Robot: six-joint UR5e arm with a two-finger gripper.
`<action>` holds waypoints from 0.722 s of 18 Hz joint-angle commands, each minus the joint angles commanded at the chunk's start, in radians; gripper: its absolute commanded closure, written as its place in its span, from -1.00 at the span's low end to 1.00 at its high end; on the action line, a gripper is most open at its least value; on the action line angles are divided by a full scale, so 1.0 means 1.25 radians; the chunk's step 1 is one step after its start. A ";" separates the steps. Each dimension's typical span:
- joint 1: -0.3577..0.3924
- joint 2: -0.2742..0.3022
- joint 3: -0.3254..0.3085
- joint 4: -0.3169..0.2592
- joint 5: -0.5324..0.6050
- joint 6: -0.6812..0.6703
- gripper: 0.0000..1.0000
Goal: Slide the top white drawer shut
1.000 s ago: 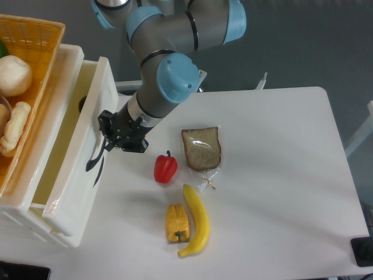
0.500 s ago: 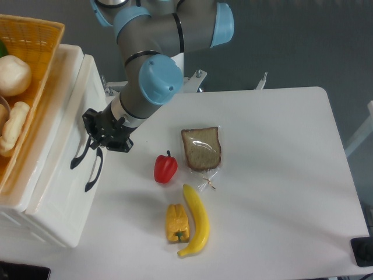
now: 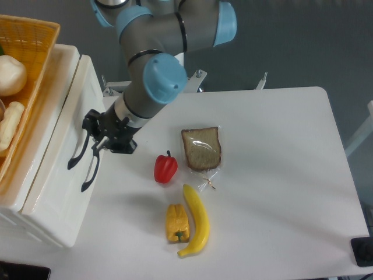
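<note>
Looking down from the fixed camera, the glossy white plastic top drawer [image 3: 55,157] sits at the left edge of the white tabletop [image 3: 274,175], pushed in flush with the white cabinet body [image 3: 35,169], so no cream inside shows. Two dark curved handles are visible on the front, the upper one [image 3: 77,154] belonging to that drawer and the lower one [image 3: 91,170] to the matching front below it. The black two-finger hand [image 3: 98,140] is right up against the drawer front next to the upper handle; the fingers are spread slightly apart. The grey arm with light-blue joint caps [image 3: 160,76] reaches down from the top of the shot. On top of the cabinet sits an orange wicker basket [image 3: 26,70] with pale bread rolls [image 3: 10,70] in it. Out on the tabletop, well apart from the cabinet: a red bell pepper [image 3: 165,168], a bagged slice of brown bread [image 3: 201,149], a yellow banana [image 3: 198,220] and a yellow bell pepper [image 3: 176,223] just beside the banana.
</note>
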State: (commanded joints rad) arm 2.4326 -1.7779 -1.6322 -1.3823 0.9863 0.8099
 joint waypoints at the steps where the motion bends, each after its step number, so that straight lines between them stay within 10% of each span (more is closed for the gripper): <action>1: 0.028 0.000 0.004 0.011 0.001 0.001 -1.00; 8: 0.179 -0.067 0.058 0.134 0.207 0.054 -1.00; 13: 0.238 -0.114 0.094 0.138 0.288 0.242 -1.00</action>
State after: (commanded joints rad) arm 2.7304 -1.9205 -1.5141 -1.2103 1.3467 1.1129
